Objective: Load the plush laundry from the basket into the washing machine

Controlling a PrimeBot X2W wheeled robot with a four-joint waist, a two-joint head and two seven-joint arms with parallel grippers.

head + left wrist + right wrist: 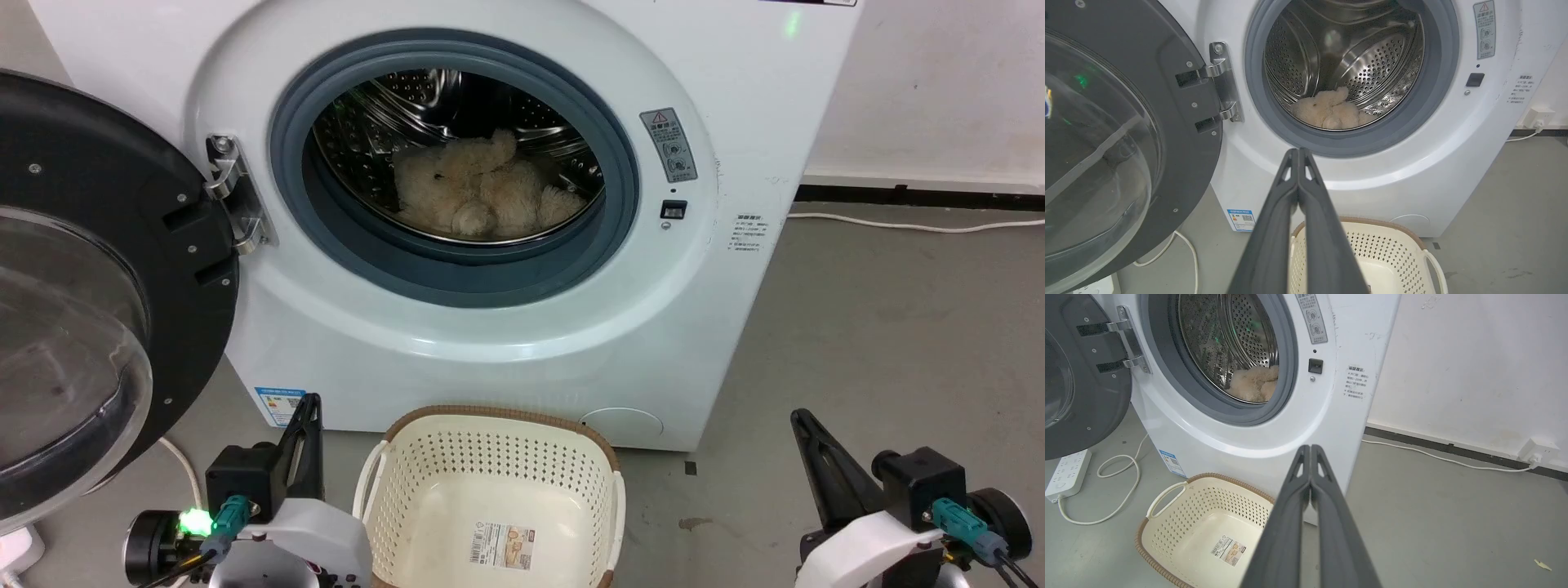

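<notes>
- The washing machine (490, 343) stands on the grey floor (898, 343) and fills the 12 o'clock half of the head view.
- Its round door (98, 269) is swung fully open. It hangs from the hinge at 9 o'clock of the opening.
- The plush laundry (478, 196) lies inside the perforated steel drum (424, 98), resting on the drum bottom at 6 o'clock of the opening, behind the grey door seal (457, 269).
- The basket (490, 418) sits on the floor just in front of the machine, at 6 o'clock of the head view. A paper label (502, 545) lies on its inner bottom.
- The left gripper (1298, 152) is at 7 o'clock of the head view, just beside the basket's left handle. Its jaws are pressed together tip to tip and point toward the lower edge of the door seal.
- The right gripper (1310, 448) is at 5 o'clock of the head view, well apart from the basket. Its jaws are likewise pressed together along their length.
- In the right wrist view, a white power strip (1067, 473) with a looped cable (1114, 490) lies on the floor at 9 o'clock, below the open door.
- A wall socket (1537, 451) sits at 3 o'clock of that view, at the base of the white wall (1474, 355).
</notes>
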